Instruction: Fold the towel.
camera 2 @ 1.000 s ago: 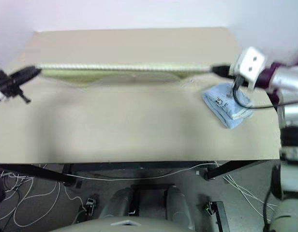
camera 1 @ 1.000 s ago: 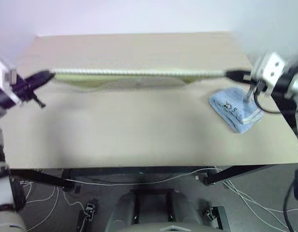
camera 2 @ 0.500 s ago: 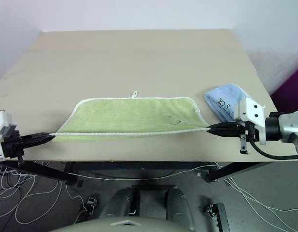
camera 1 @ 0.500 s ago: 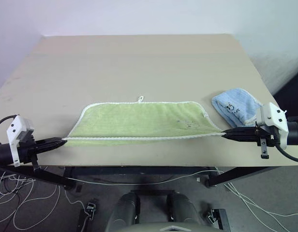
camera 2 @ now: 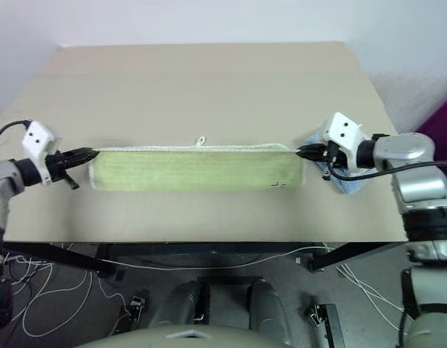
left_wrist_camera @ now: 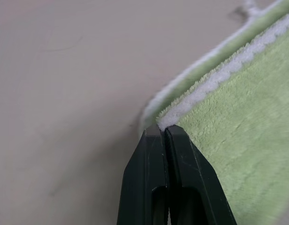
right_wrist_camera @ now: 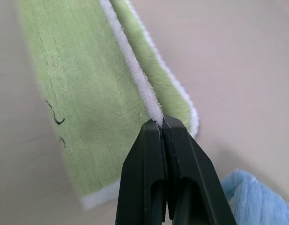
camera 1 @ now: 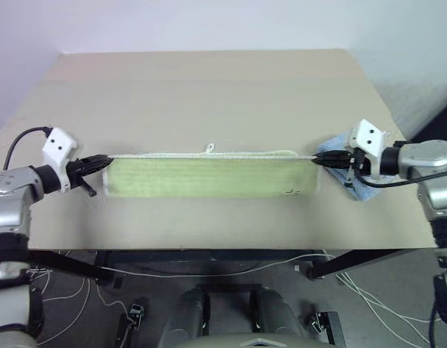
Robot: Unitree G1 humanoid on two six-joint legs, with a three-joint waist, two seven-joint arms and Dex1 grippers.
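The light yellow-green towel [camera 1: 209, 176] lies folded in half lengthwise across the middle of the table, a long narrow band with white edging and a small white loop [camera 1: 210, 148] on its far edge. My left gripper [camera 1: 101, 161] is shut on the towel's top-layer corner at the left end, and that white-edged corner [left_wrist_camera: 169, 121] is pinched between its black fingertips. At the right end my right gripper [camera 1: 319, 160] is shut on the other top corner [right_wrist_camera: 156, 117]. The upper layer's edge is stretched taut between them, just above the lower layer's far edge. A small dark mark [right_wrist_camera: 56, 120] shows near the right end.
A smaller light blue towel [camera 1: 358, 187] lies bunched just behind and beside my right gripper, near the table's right edge. The beige table [camera 1: 209, 94] stretches bare beyond the towel. Cables and the table's dark frame lie on the floor below the front edge.
Both grippers carried the towel's near edge up and forward over the cloth, then down, so that the towel went from spread open to folded in half. Both stayed shut on their corners.
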